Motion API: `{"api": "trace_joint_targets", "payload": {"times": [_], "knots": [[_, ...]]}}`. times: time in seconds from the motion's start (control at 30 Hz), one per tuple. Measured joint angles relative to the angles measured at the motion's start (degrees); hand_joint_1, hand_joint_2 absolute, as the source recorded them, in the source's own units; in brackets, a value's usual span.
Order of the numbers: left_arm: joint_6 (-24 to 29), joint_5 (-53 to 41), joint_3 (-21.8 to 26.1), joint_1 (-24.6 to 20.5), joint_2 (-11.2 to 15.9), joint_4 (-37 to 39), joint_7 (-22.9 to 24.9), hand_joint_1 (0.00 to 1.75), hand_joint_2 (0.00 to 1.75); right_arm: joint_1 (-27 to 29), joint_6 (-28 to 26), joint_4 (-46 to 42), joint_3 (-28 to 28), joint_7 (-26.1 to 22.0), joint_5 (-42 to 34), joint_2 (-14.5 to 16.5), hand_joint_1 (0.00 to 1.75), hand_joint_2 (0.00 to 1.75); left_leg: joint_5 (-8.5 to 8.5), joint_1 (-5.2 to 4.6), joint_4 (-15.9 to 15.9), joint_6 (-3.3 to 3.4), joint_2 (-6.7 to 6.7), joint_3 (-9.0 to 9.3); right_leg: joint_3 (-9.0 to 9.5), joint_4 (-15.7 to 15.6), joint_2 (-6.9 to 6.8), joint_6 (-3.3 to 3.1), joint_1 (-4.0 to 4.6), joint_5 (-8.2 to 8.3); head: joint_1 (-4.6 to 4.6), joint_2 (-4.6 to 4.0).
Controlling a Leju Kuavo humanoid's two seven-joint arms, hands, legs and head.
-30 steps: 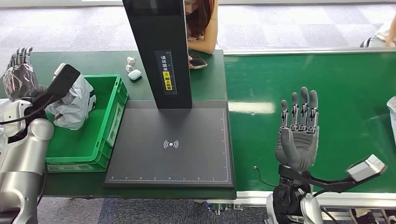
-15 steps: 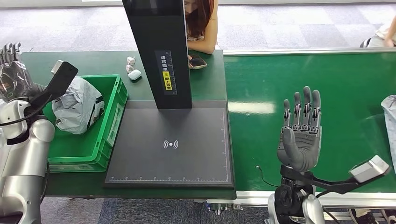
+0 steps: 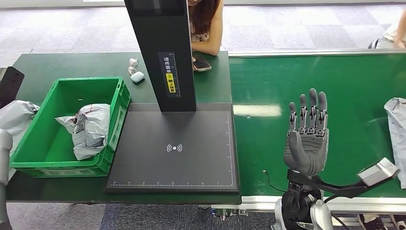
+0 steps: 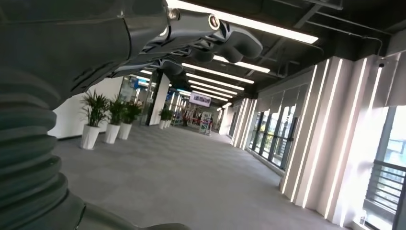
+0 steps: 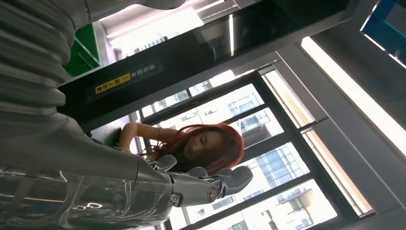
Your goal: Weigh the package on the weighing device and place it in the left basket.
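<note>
While the right hand (image 3: 306,139) stands upright over the green conveyor belt (image 3: 335,91) with its fingers straight, spread and holding nothing, the left hand (image 4: 191,38) appears in its wrist view raised toward a ceiling of strip lights, its fingers extended with nothing between them. Beside the belt, on the robot's left of it, lies the flat dark weighing device (image 3: 174,148), a signal mark printed at its middle, with a tall black column (image 3: 163,52) rising from its far edge and carrying a yellow label. Just beside the device on the far left sits the left basket (image 3: 28,160), a green crate on the dark green table (image 3: 62,64). The package (image 3: 88,129), a crumpled grey bag, lies inside this crate against the wall nearest the device. Another grey bag (image 3: 396,132) rests at the belt's right edge. Beyond the column a person (image 3: 207,26) leans on the table next to a phone (image 3: 202,63), and a white earbud case (image 3: 137,76) lies nearby.
</note>
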Motion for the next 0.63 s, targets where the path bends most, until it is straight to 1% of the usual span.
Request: {"api": "trace_joint_targets", "payload": {"times": [0.07, 0.13, 0.2, 0.27, 0.33, 0.37, 0.4, 0.43, 0.5, 0.57, 0.6, 0.63], "knots": [[1.38, 6.66, 1.27, 1.25, -0.47, -2.88, -5.39, 0.0, 1.75, 0.01, 0.02, 0.04, 0.0, -0.02, 0.0, 0.0, 0.0, 1.75, 0.0, -0.01, 0.01, 0.0, -0.04, 0.0, 0.01, -0.03, -0.04, 0.0, 0.0, 0.0, 0.0, 0.0], [0.8, 16.09, 1.56, 3.88, -2.27, -8.33, -11.23, 0.0, 1.75, 0.07, -0.11, 0.16, 0.02, -0.15, 0.37, -0.01, 0.0, 1.75, 0.0, -0.04, 0.01, 0.0, -0.09, 0.0, 0.05, -0.08, -0.11, 0.01, -0.03, 0.0, 0.01, 0.0], [-0.9, 26.83, 0.31, 8.27, -5.33, -15.59, -17.33, 0.0, 1.75, 0.24, -0.39, 0.51, 0.15, -0.11, 1.86, -0.02, 0.0, 0.87, -0.02, -0.1, 0.01, 0.02, -0.1, 0.01, 0.08, -0.13, -0.12, 0.01, -0.09, 0.0, 0.01, 0.0], [-1.23, 33.75, -3.0, 13.77, -8.87, -23.19, -21.58, 0.0, 1.75, 0.42, -0.66, 1.25, 0.66, 0.0, 4.1, -0.03, 0.0, 0.87, -0.06, -0.15, 0.02, 0.05, -0.06, 0.0, 0.09, -0.17, -0.08, 0.02, -0.15, 0.0, 0.01, 0.0], [-1.95, 37.97, -7.86, 18.78, -11.8, -29.48, -23.52, 0.0, 1.75, 0.56, -1.05, 2.25, 1.41, 0.11, 6.46, -0.1, 0.0, 1.75, -0.13, -0.16, 0.05, 0.08, 0.0, 0.0, 0.09, -0.21, -0.03, 0.03, -0.16, 0.01, 0.01, 0.0], [-3.86, 41.39, -10.6, 20.95, -13.02, -32.02, -24.31, 0.0, 1.75, 0.66, -1.47, 2.8, 1.83, 0.35, 8.0, -0.2, 0.0, 1.75, -0.17, -0.16, 0.06, 0.09, 0.03, 0.0, 0.1, -0.25, -0.01, 0.04, -0.17, 0.0, 0.02, 0.0], [-7.15, 45.44, -13.38, 22.87, -14.09, -34.05, -25.17, 0.0, 1.75, 0.8, -2.08, 3.51, 2.35, 0.69, 10.06, -0.37, 0.0, 1.75, -0.2, -0.17, 0.07, 0.1, 0.01, 0.0, 0.11, -0.27, -0.01, 0.05, -0.17, 0.0, 0.01, 0.0], [-10.85, 49.09, -16.3, 24.64, -15.12, -35.48, -25.92, 0.0, 1.75, 0.99, -2.75, 4.36, 2.95, 1.02, 12.33, -0.57, 0.0, 1.75, -0.21, -0.17, 0.07, 0.11, -0.02, 0.0, 0.13, -0.29, -0.05, 0.07, -0.17, -0.02, 0.02, 0.0], [-16.79, 53.53, -22.55, 27.89, -17.24, -36.68, -26.43, 0.0, 1.75, 1.45, -3.87, 6.45, 4.28, 1.64, 16.48, -0.92, 0.0, 1.75, -0.23, -0.16, 0.07, 0.12, -0.07, -0.01, 0.17, -0.3, -0.1, 0.09, -0.18, -0.04, 0.02, 0.0], [-19.85, 57.1, -28.1, 30.4, -19.29, -36.41, -26.12, 0.0, 1.75, 1.98, -4.79, 8.59, 5.41, 2.7, 20.03, -1.11, 0.0, 1.75, -0.26, -0.14, 0.07, 0.12, -0.04, -0.01, 0.17, -0.3, -0.08, 0.09, -0.18, -0.04, 0.01, 0.0], [-20.93, 59.29, -30.26, 31.27, -20.25, -35.82, -25.91, 0.0, 1.75, 2.25, -5.24, 9.61, 5.92, 3.4, 21.74, -1.16, 0.0, 1.75, -0.27, -0.14, 0.07, 0.12, -0.02, -0.01, 0.16, -0.3, -0.06, 0.09, -0.18, -0.04, 0.01, 0.0], [-21.41, 60.47, -31.28, 31.68, -20.71, -35.5, -25.83, 0.0, 1.75, 2.4, -5.5, 10.12, 6.17, 3.77, 22.64, -1.2, 0.0, 1.75, -0.28, -0.13, 0.07, 0.13, -0.01, -0.01, 0.16, -0.3, -0.05, 0.09, -0.18, -0.04, 0.01, 0.0]]}}
